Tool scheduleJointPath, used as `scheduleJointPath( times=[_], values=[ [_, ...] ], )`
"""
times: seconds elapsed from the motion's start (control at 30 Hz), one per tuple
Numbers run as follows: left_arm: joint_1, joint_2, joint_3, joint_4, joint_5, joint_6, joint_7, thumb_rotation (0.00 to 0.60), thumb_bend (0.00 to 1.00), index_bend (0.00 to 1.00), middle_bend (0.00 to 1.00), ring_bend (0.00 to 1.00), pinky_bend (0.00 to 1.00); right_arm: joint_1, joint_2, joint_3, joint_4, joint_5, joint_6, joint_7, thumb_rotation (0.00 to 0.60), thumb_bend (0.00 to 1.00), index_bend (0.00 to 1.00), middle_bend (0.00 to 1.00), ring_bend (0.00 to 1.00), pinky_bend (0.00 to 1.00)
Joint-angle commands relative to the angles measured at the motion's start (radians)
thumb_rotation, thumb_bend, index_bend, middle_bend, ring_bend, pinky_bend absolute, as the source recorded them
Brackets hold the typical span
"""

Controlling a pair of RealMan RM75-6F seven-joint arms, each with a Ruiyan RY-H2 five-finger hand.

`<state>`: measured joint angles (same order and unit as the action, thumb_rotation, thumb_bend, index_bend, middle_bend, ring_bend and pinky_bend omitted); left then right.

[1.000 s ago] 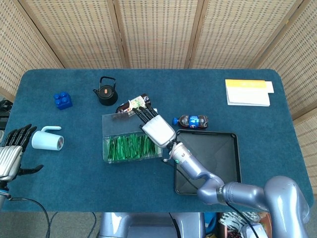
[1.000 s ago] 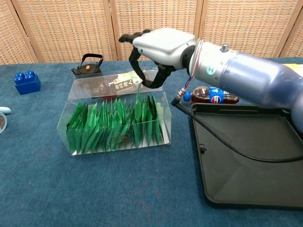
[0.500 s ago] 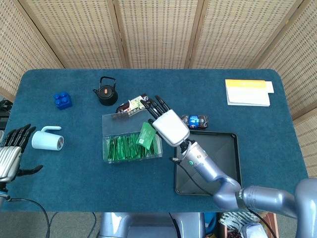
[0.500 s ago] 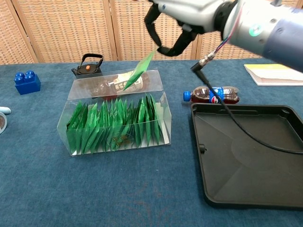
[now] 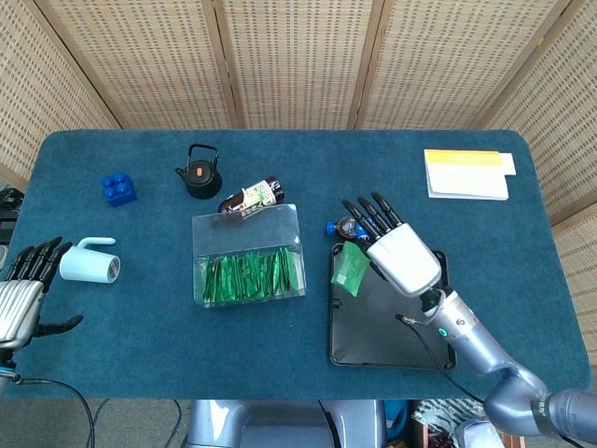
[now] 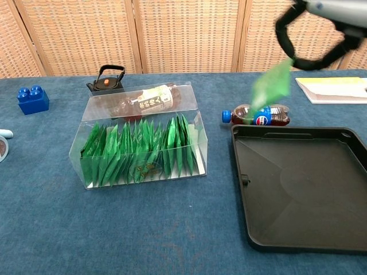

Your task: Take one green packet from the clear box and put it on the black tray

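Right hand (image 5: 399,254) is pinching one green packet (image 5: 351,269) and holding it in the air above the left end of the black tray (image 5: 387,327), the packet dangling below the fingers (image 6: 289,48). Left hand (image 5: 20,297) is sitting at the table's (image 5: 280,341) near left edge, gripping nothing, its fingers apart. Left of the tray, the clear box (image 5: 248,252) is standing with its row of green packets (image 6: 137,152) upright inside. A brown bottle (image 5: 252,197) is lying just behind the box, and a cola bottle (image 6: 257,114) is lying just behind the tray.
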<state>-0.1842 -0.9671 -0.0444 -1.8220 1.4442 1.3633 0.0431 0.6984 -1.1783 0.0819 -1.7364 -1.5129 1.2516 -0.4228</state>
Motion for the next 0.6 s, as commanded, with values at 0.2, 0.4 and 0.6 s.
scheduleJointPath(
  times=[0.2,0.4,0.6],
  values=[
    [0.003,-0.005,0.005,-0.007,0.007,0.004,0.018,0.600,0.08,0.00,0.00,0.00,0.00,-0.078,-0.019,-0.086,0.112,-0.106,0.034,0.070,0.600,0.58,0.66,0.01,0.00,0.00],
    [0.002,-0.007,0.004,-0.008,0.003,0.001,0.024,0.600,0.08,0.00,0.00,0.00,0.00,-0.089,-0.033,-0.089,0.153,-0.145,0.038,0.084,0.600,0.57,0.51,0.00,0.00,0.00],
    [0.001,-0.005,0.003,-0.007,-0.001,-0.003,0.021,0.600,0.08,0.00,0.00,0.00,0.00,-0.122,0.008,-0.054,0.116,-0.126,0.084,0.051,0.600,0.47,0.03,0.00,0.00,0.00]
  ],
)
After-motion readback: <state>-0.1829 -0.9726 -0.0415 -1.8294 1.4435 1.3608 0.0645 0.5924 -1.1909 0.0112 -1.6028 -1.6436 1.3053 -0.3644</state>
